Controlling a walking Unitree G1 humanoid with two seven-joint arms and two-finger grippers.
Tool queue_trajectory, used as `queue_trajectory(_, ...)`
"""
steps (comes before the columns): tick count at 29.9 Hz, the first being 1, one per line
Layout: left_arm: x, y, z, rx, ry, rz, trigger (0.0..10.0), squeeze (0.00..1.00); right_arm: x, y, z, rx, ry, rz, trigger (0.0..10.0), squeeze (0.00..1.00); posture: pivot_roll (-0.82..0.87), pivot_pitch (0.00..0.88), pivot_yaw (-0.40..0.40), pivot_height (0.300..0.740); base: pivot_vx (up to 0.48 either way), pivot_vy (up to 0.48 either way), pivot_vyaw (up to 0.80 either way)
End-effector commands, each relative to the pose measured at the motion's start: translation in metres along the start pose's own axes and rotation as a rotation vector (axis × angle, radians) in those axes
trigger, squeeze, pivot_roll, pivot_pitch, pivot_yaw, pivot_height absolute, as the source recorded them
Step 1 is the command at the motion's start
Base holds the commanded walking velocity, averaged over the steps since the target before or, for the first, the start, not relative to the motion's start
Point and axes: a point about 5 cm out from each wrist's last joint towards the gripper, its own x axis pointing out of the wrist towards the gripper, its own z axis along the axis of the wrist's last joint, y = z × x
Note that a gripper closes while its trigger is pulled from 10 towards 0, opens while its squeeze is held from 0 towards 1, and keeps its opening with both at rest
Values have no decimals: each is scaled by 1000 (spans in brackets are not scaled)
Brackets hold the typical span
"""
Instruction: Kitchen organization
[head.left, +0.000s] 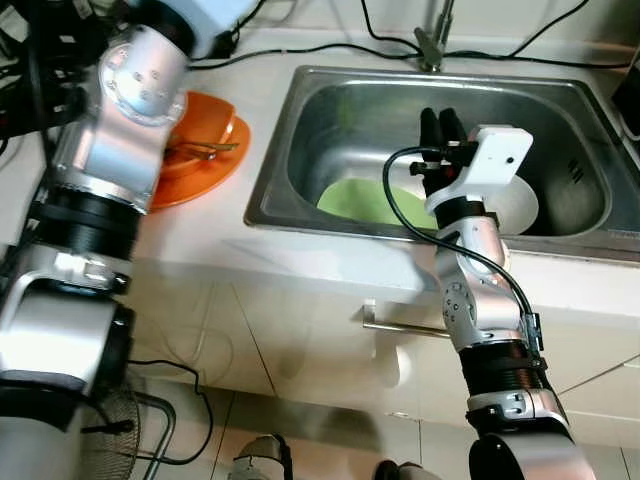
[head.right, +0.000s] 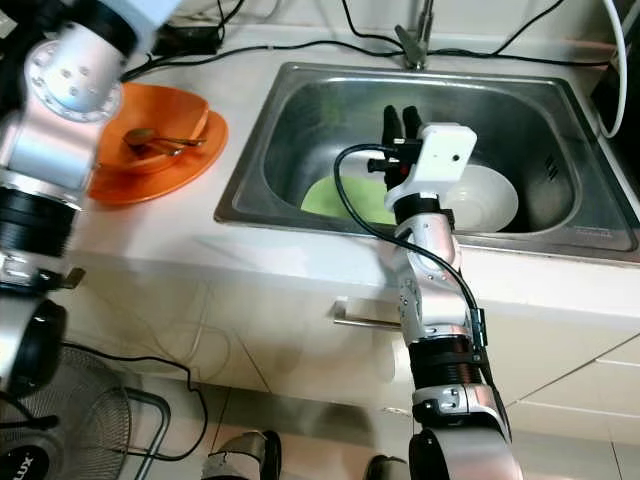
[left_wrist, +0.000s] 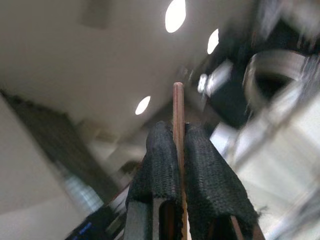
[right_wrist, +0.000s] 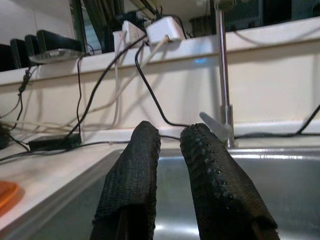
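My right gripper (head.left: 441, 122) hovers over the steel sink (head.left: 292, 140), its fingers slightly open with nothing between them. Below it a green plate (head.left: 352, 200) lies in the basin, and a white bowl (head.left: 522, 205) sits beside it, partly hidden by my wrist. On the counter to the left stands an orange plate (head.left: 205, 170) carrying an orange bowl (head.left: 212, 122) with a spoon (head.left: 205, 150) across it. My left arm (head.left: 130, 110) is raised beside these dishes. In the left wrist view, the left gripper (left_wrist: 178, 131) is shut on a thin wooden stick (left_wrist: 178, 107) that points toward the ceiling.
A faucet (head.left: 432, 40) rises behind the sink, and black cables (head.left: 300, 48) run along the back of the counter. A drawer handle (head.left: 400, 325) sits below the counter edge. A fan (head.right: 60, 440) stands on the floor at the left.
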Motion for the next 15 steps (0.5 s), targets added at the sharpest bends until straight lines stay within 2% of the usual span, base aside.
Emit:
queue_trajectory(1,1,10,6,-117,-61,38,10000,0,4,-2,5,-8,-27,4,10000,0,84,28,40,740,0,0,0)
queue_trajectory(3,3,3,9,-244,-88,37,10000,0,3,-3,5,-14,-25,2,10000,0,78,30,44,740,0,0,0)
queue_trajectory(5,1,-14,15,-432,-108,19,10000,0,1,-4,3,-16,-21,3,10000,0,69,28,50,740,0,0,0)
queue_trajectory(6,1,-14,15,-432,-108,19,10000,0,1,-4,3,-16,-21,3,10000,0,69,28,50,740,0,0,0)
queue_trajectory(8,-7,-33,13,-615,-89,-7,10000,0,-1,-5,1,-24,-15,5,10000,0,54,25,58,740,0,0,0)
queue_trajectory(10,-7,-33,13,-615,-89,-7,10000,0,-1,-5,1,-24,-15,5,10000,0,54,25,58,740,0,0,0)
queue_trajectory(11,-12,-40,10,-675,-73,-16,10000,0,-2,-6,1,-28,-12,4,10000,0,54,25,58,740,0,0,0)
queue_trajectory(12,-18,-49,3,-744,-34,-12,10000,0,-2,-7,0,-33,-5,10,10000,1000,47,20,58,740,0,0,0)
queue_trajectory(15,-32,-66,-11,-848,51,1,10000,0,-2,-7,-2,-58,16,34,10000,1000,46,14,53,740,0,0,0)
